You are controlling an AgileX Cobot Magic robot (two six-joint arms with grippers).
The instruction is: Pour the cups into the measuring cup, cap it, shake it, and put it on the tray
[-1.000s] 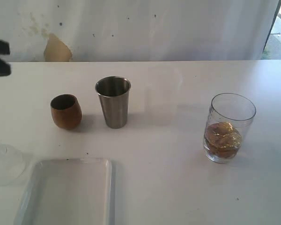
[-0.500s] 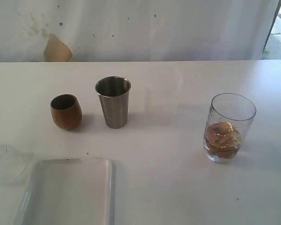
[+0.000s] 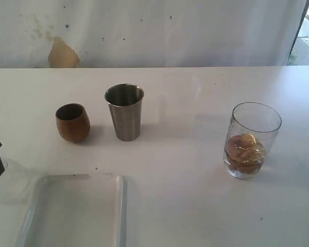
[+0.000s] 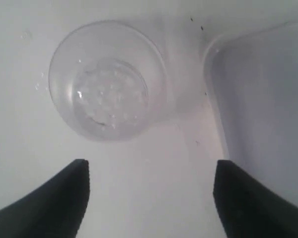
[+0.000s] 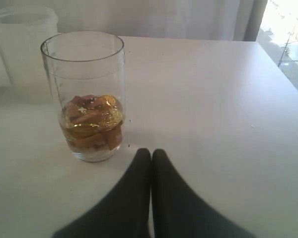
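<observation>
Tray (image 3: 77, 211) cut by bottom edge; clear lid (image 3: 9, 181) faint, possibly cropped at left; frosted beaker (image 5: 15, 49) cropped.

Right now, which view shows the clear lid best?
The left wrist view: the clear lid is seen whole from above, just ahead of the open left gripper. The exterior view shows only a faint part at the frame's left edge, beside the gripper. The right wrist view does not show it.

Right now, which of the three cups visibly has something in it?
The clear drinking glass, alone on the right: amber liquid and brown chunks show through it. The wooden cup and steel tumbler are opaque.
</observation>
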